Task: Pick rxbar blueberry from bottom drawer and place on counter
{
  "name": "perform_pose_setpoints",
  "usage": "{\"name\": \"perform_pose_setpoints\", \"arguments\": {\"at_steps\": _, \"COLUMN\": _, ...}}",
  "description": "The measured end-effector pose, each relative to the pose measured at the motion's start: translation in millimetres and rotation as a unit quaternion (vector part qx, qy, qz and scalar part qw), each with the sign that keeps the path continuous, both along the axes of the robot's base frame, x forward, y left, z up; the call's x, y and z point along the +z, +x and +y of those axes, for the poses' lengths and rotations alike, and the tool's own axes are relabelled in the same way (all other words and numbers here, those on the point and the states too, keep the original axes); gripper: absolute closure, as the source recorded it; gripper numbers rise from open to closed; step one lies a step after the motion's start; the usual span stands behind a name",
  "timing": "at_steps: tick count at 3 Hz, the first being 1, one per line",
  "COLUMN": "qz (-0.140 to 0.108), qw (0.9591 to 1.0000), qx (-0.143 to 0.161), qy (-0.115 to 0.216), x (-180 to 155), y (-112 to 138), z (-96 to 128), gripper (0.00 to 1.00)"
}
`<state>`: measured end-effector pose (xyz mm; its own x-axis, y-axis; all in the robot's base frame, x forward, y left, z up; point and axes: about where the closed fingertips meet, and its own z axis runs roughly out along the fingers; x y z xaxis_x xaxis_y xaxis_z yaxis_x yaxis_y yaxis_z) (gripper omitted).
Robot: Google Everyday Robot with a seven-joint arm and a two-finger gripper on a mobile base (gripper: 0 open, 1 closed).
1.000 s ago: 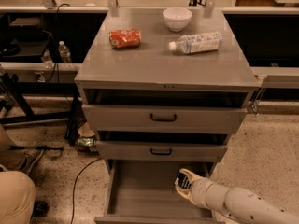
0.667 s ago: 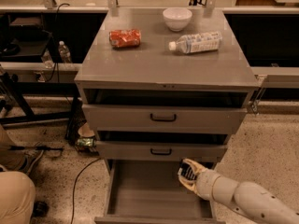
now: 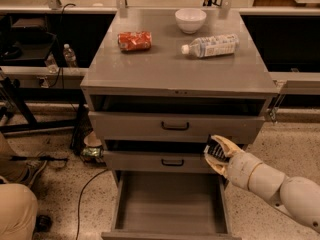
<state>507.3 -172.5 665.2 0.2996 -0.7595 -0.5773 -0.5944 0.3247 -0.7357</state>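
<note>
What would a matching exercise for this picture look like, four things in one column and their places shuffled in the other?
Things: 1 rxbar blueberry; 2 white bowl; 3 plastic bottle; 4 crushed can.
Places: A back of the counter; B lying on its side, counter's right; C counter's left; D in the gripper, in front of the middle drawer, above the open bottom drawer.
Pairs: 1-D, 2-A, 3-B, 4-C.
</note>
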Motion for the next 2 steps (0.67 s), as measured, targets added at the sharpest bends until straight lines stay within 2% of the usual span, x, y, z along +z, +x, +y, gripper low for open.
{"name": "perform_pose_setpoints", "arguments": {"at_steps": 1, "qz": 0.000, "qw": 1.0000, "qx": 0.000, "qy": 0.000, "x": 0, "y": 0, "z": 0, "gripper": 1.00}}
{"name": "perform_pose_setpoints", "arguments": {"at_steps": 2, "qz": -0.020, "qw": 0.9997, "qx": 0.010, "qy": 0.012, "x": 19, "y": 9, "z": 3, "gripper": 1.00}}
